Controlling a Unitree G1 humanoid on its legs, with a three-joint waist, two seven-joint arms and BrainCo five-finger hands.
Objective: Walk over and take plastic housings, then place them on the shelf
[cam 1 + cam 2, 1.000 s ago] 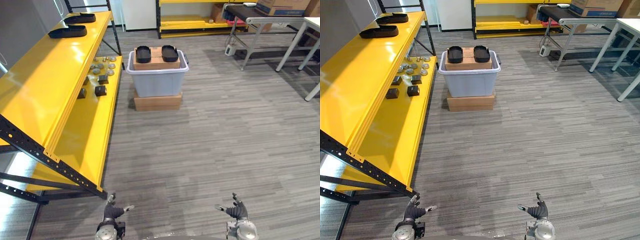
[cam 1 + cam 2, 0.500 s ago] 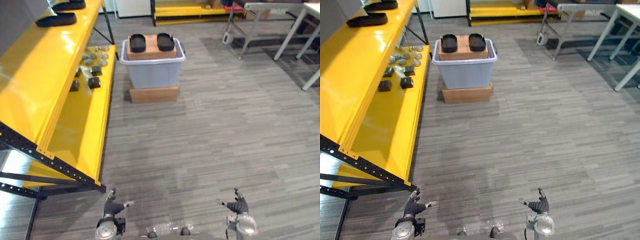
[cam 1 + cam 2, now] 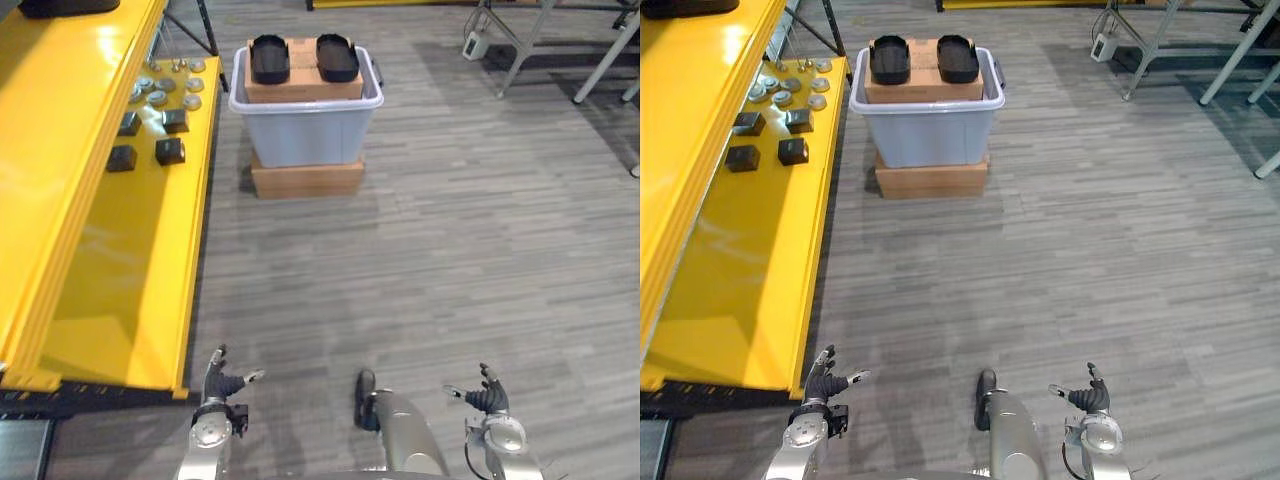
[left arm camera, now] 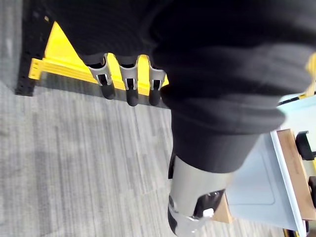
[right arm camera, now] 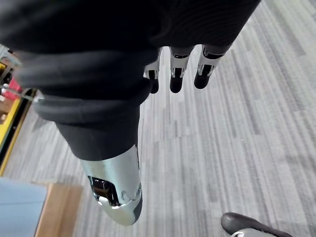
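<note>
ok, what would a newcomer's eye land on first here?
The big yellow shelf running along the left, then the grey bin ahead on the floor, with two black housings lying on a box in it. At the bottom edge, the left robot hand and right robot hand are open and empty.

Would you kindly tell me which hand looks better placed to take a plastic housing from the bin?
Probably the left hand: the grey bin with the black housings stands ahead, slightly towards its side. The right hand is equally open and empty, and both are far off.
</note>
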